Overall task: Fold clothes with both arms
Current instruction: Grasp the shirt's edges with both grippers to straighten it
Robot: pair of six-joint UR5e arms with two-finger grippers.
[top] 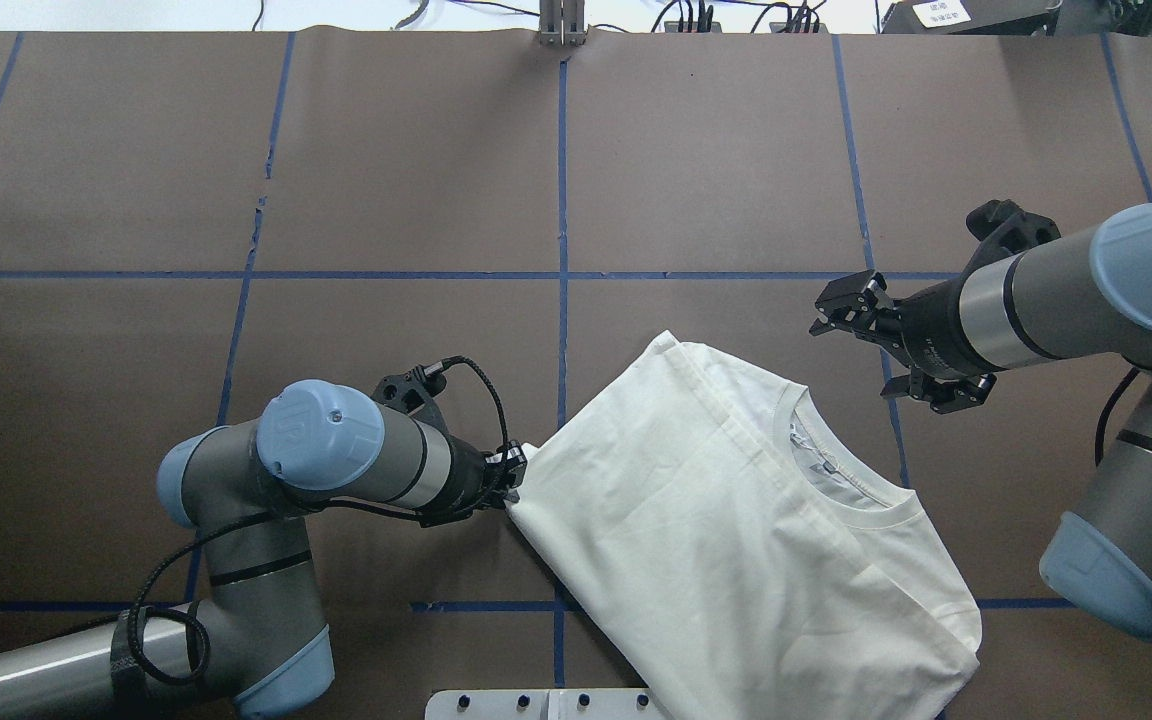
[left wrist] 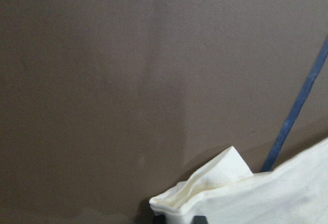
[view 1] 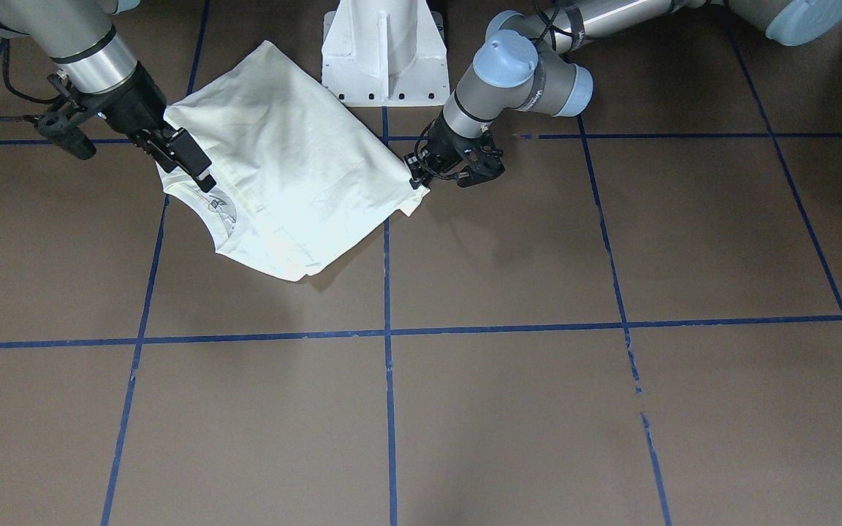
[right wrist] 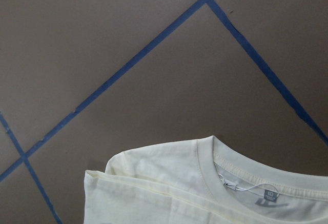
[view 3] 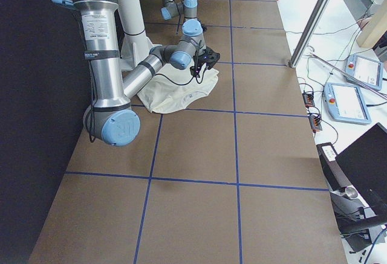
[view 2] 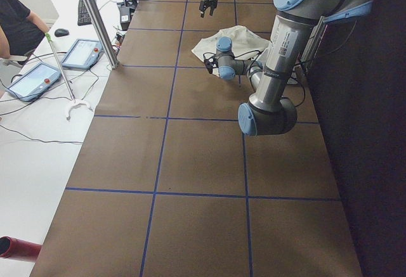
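Note:
The cream shirt [top: 736, 540] lies folded on the brown table close to the robot's base, plain side up, its collar and neck label [right wrist: 266, 196] showing at one edge. My left gripper [top: 511, 480] is low at the fold's left corner and closing on that corner [left wrist: 205, 193], which bunches up between the fingertips [view 1: 421, 181]. My right gripper [top: 831, 312] hangs open above the table just beyond the collar edge, nothing between its fingers [view 1: 187, 146]. The right wrist view looks down on the collar and shoulder from above.
The white pedestal base [view 1: 384, 51] stands right behind the shirt. Blue tape lines [top: 563, 250] grid the brown table. Beside the table's end are teach pendants [view 2: 82, 52], a metal post [view 2: 95, 17] and a seated person [view 2: 16, 20].

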